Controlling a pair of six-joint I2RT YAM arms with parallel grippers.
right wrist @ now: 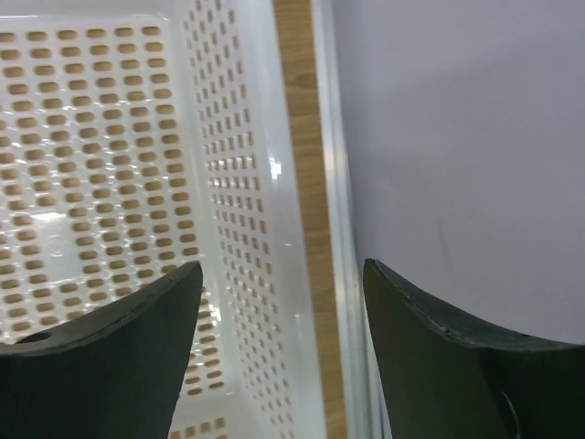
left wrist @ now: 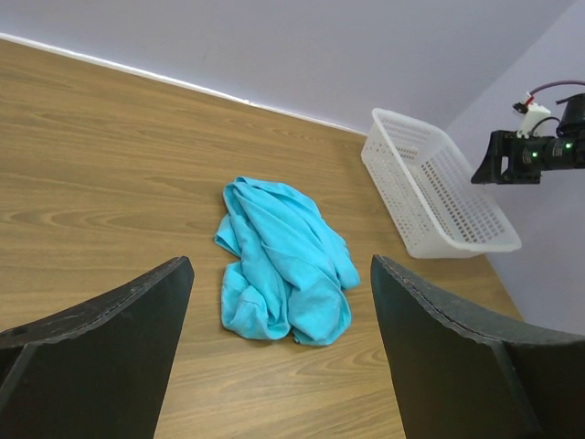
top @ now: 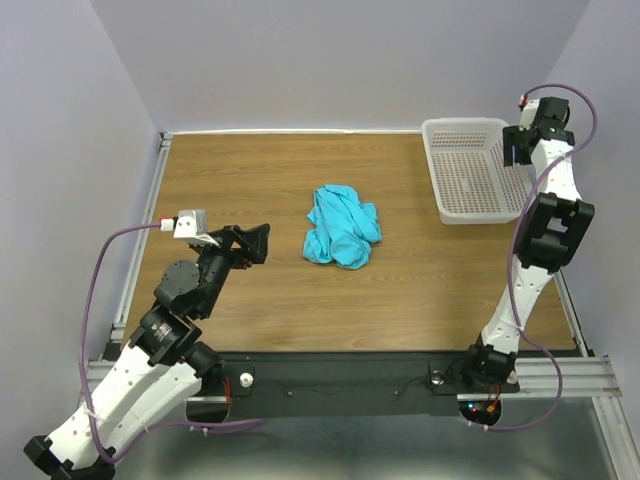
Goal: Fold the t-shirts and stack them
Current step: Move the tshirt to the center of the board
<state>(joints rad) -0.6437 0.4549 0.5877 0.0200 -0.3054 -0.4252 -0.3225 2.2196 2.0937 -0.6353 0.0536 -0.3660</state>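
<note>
A single turquoise t-shirt (top: 342, 228) lies crumpled in a heap near the middle of the wooden table (top: 250, 180). My left gripper (top: 260, 243) hovers low to the shirt's left, apart from it, pointing at it. In the left wrist view the t-shirt (left wrist: 274, 238) lies ahead of my left gripper (left wrist: 281, 265), whose jaws stand wide open and empty. My right gripper (top: 515, 148) hangs at the back right over the white mesh basket (top: 470, 123). In the right wrist view this gripper (right wrist: 281, 265) is open, with nothing held, above the basket's right wall (right wrist: 247, 183).
The white basket (left wrist: 457, 242) stands at the table's back right corner, close to the right wall, and nothing shows inside it. Lilac walls enclose the table on three sides. A metal rail (top: 140, 240) runs along the left edge.
</note>
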